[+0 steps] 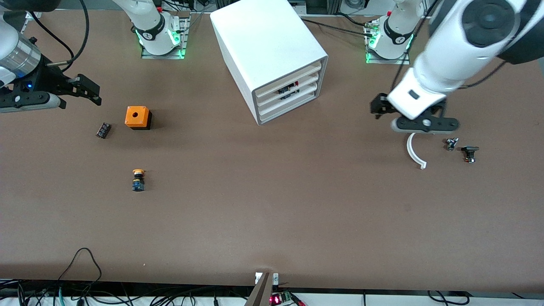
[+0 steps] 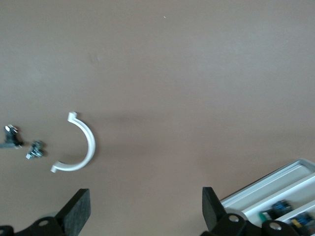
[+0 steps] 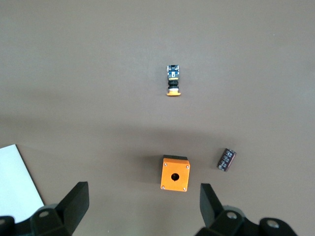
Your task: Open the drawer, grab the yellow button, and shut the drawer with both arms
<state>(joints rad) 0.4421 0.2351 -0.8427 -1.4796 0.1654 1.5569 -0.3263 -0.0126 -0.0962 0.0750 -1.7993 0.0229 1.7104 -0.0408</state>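
My left tool (image 1: 384, 111) hangs with fingers wide and empty over the bare worktop (image 1: 272, 221), beside a white curved strip (image 1: 414, 151). My right tool (image 1: 87, 90) hovers just as wide and empty at the right arm's end. The button (image 1: 138, 179) lies on its side on the worktop, at about six o'clock from the orange cube (image 1: 138, 117) in the front view. My right wrist view adds detail on the small black part (image 3: 226, 160) beside the cube. My left wrist view catches a corner of the cabinet (image 2: 275, 189) with parts in its trays. In the front view the drawer (image 1: 288, 78) sits pushed in. Two small dark parts (image 1: 461, 148) lie near the strip.
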